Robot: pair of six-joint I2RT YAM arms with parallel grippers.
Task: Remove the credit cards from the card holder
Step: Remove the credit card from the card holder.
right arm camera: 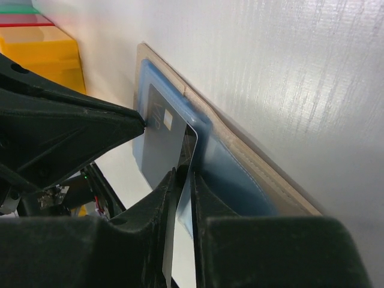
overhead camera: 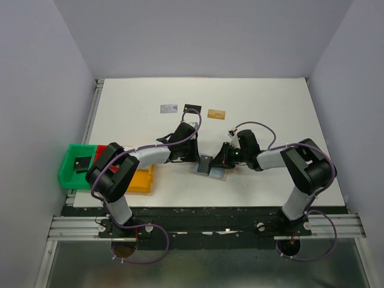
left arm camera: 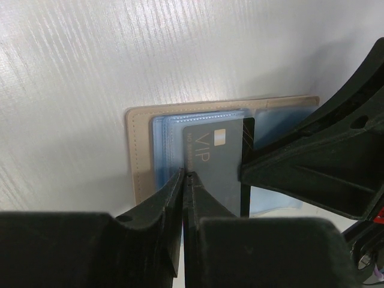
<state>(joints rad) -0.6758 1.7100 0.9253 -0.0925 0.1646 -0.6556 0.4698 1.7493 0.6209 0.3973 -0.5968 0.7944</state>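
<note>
The card holder (overhead camera: pixel 215 174) lies open on the table, a black VIP card (left arm camera: pixel 213 162) half out of its blue pocket. The right gripper (right arm camera: pixel 183 178) is clamped on that card. The left gripper (left arm camera: pixel 183 178) has its fingers together at the pocket's edge, but I cannot tell if they grip it. Well left of the holder, a green bin (overhead camera: pixel 63 174) holds a small black item (overhead camera: pixel 81 162).

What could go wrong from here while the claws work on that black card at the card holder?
1. The left claw is at the pocket's edge and the right claw seems pinched on the black card. Pulling different ways could bend it or make one grip slip.
2. Neither claw clearly pins the card holder, so it may drag along with the card instead of releasing it.
</note>
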